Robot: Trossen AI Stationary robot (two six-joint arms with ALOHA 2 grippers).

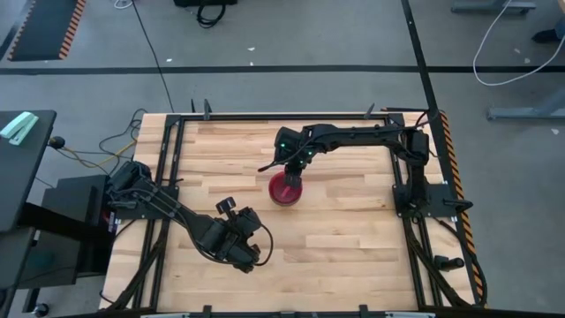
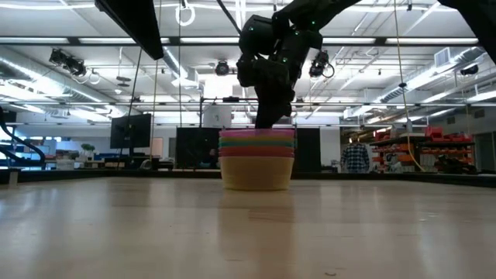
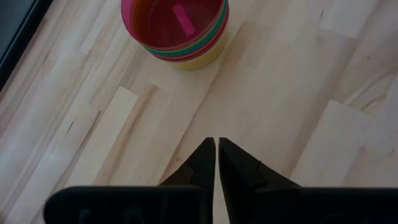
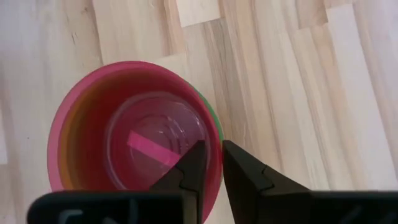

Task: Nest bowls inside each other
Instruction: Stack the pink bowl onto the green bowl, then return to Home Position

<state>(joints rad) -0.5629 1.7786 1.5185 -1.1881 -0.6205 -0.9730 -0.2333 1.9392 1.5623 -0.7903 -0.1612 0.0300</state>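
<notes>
Near the middle of the pale wooden plank table, a little toward the right arm's side, stands a nested stack of small round plastic bowls. From the low view the stack sits upright and level on the tabletop, its rims layered closely one above another: a magenta-pink rim on top, then a green one, then orange and pink bands, with a pale yellow bowl forming the base that rests on the wood. No separate bowl lies anywhere else on the table in the high view.

Looking down into it from the right wrist view, the topmost magenta-pink bowl has a glossy inside with a circular bottom and a slanted pink rectangular mark on it; a sliver of green rim shows at one edge. The left wrist view shows the same stack from farther off, rims in pink, green, orange and yellow.

The right gripper hangs directly over the stack's rim, its fingers nearly together with only a narrow gap — the bowl's rim between them.

The left gripper waits over bare wood near the front of the table, well apart from the stack — its fingers are drawn almost closed on nothing.
</notes>
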